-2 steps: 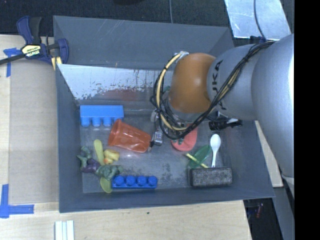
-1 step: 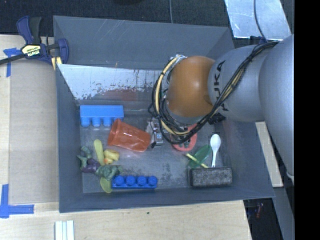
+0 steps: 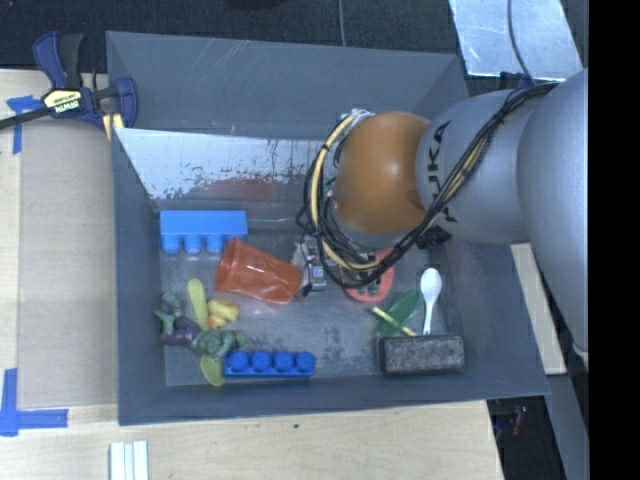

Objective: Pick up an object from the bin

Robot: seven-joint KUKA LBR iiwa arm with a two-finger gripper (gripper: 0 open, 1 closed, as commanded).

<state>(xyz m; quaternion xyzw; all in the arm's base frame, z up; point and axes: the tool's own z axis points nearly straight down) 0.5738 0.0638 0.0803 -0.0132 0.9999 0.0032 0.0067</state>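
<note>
Reaching in from the right, arm bent down over bin centre, orange wrist cover uppermost. Gripper low, just beside right end of orange cup lying on its side mid-bin. Jaws hidden: released or clenched, cannot tell.

The matt grey metal bin looks scuffed, holding a glossy translucent orange plastic cup and a rough dark sponge.
</note>
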